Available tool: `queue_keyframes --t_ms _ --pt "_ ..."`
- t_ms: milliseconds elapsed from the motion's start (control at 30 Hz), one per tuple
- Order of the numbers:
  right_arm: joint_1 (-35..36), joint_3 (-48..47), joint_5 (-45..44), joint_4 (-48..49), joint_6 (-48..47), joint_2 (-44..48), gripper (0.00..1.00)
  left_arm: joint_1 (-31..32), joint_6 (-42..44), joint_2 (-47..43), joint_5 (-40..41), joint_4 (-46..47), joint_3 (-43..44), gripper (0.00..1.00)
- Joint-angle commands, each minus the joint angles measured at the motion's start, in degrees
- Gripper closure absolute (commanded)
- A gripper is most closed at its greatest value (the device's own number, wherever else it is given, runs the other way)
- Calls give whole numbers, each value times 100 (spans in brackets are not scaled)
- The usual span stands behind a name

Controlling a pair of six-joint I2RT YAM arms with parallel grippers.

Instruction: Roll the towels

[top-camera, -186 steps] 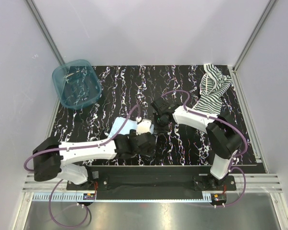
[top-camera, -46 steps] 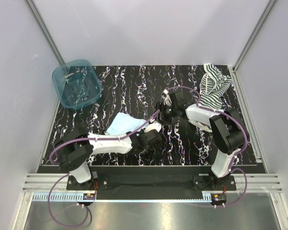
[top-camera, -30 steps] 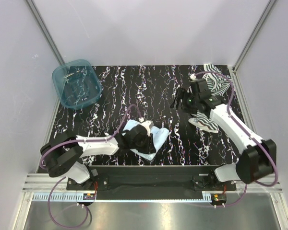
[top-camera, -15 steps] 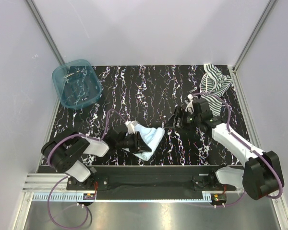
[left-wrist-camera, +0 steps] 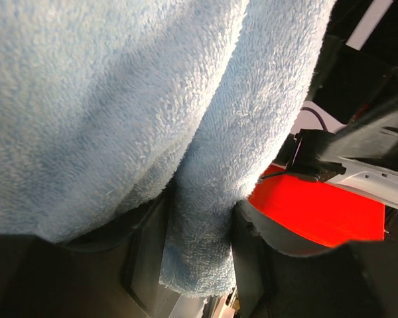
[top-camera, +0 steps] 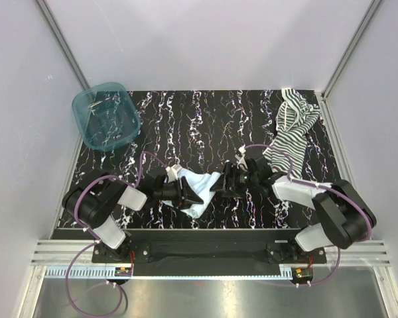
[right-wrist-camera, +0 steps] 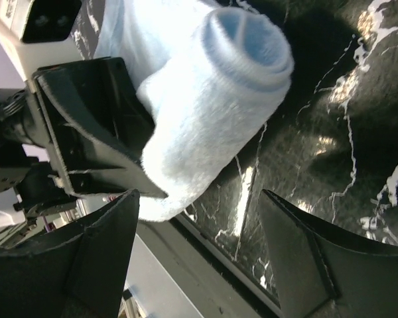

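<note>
The pale blue towel sits as a loose roll near the table's front middle. My left gripper reaches it from the left. In the left wrist view a fold of the blue towel fills the gap between the left gripper jaws and touches both. My right gripper faces the roll from the right. In the right wrist view the right gripper stands open and holds nothing, with the rolled towel just beyond its fingertips. The striped towel lies crumpled at the back right.
A teal plastic basket stands at the back left corner of the black marbled table. The table's front edge and metal rail run just below the right gripper. Purple cables loop over both arms.
My right arm has turned to face the blue towel. My left gripper has come down lower at the towel.
</note>
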State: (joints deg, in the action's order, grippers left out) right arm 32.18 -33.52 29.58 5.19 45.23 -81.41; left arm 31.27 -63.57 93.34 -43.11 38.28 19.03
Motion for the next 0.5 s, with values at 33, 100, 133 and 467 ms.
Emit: queue_keyframes --t_ms 33,100,133,467 --pt "121 3 -66 939 249 -428 22 -94 11 132 -145 74 -127 55" --pt "156 -14 -102 1098 275 -648 22 -121 3 167 -127 100 -153 57" --pt "165 -23 -119 1159 302 -709 23 -138 3 176 -118 109 -171 58" --pt "385 -190 -163 1827 469 -1649 38 -217 -94 430 -250 460 -215 62"
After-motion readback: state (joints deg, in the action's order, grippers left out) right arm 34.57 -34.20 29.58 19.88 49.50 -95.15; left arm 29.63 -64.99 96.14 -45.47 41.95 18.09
